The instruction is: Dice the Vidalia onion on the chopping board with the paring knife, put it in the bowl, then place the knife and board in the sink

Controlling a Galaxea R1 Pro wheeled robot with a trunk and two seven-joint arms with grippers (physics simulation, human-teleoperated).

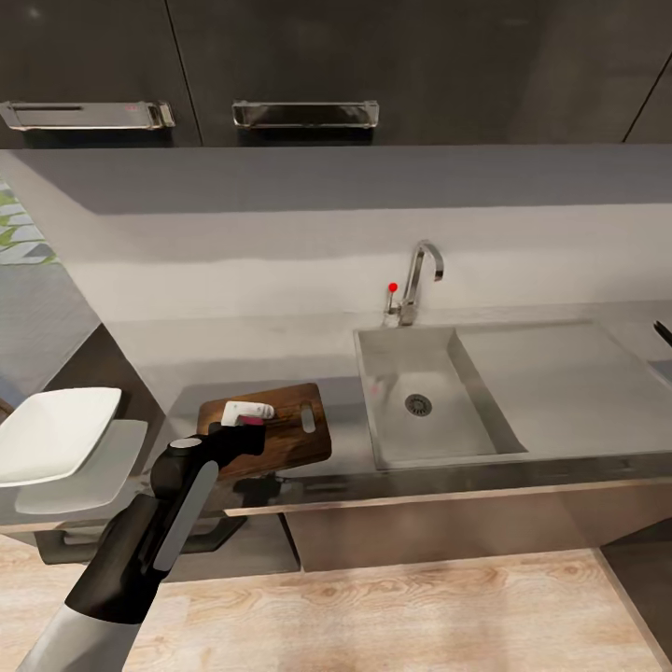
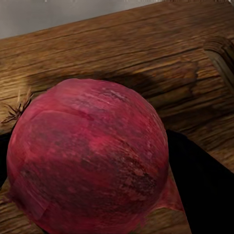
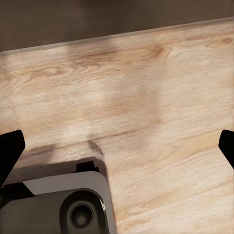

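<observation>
The Vidalia onion point(image 2: 90, 158) is out of the sink point(image 1: 420, 401), gripped by the left gripper point(image 1: 245, 417) over the chopping board point(image 1: 289, 439) (right gripper point(image 3: 117, 146) spread open, empty); dicing remains.

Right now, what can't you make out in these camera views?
- Head view: the Vidalia onion is mostly hidden by the left gripper over the chopping board.
- Left wrist view: the onion covers the fingers, so their grip is unclear.
- Head view: a dark object is cut off by the right edge; unidentifiable.
</observation>
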